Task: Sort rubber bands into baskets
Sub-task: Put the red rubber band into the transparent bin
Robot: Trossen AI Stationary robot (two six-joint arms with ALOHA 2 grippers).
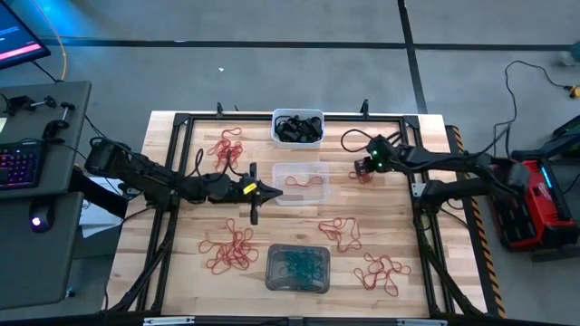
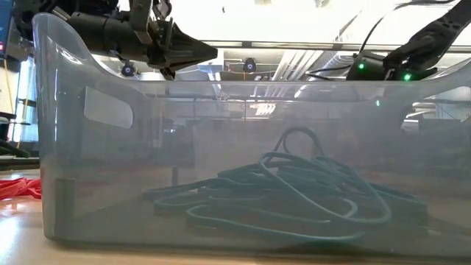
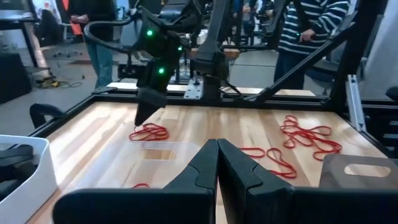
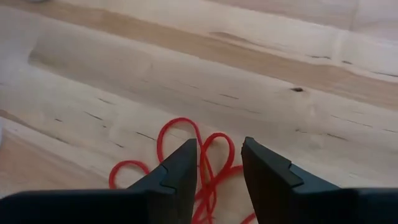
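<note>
A: Right tool [image 1: 364, 169] down over a small red clump [image 4: 205, 165] just to the right of the clear basket [image 1: 301, 182], fingers [image 4: 177, 177] spread with red loops between them, nothing clamped

B: Left tool [image 1: 272, 191]?

A: Pressed shut, empty, hanging at the left rim of the clear basket, above the table [image 1: 426, 226]

B: And inside the clear basket?

A: One red band [image 1: 311, 180]. Beyond the clear basket, a white basket [image 1: 297, 126] full of black bands [image 1: 297, 129]. On the near side of the clear basket, a grey basket [image 1: 297, 269] with teal bands [image 2: 294, 184] heaped at the bottom

B: Loose red ones?

A: Four more clumps around the clear basket: far left [image 1: 227, 148], near left [image 1: 232, 251], near right [image 1: 340, 232], and farther right near the table's front edge [image 1: 384, 272]
</note>
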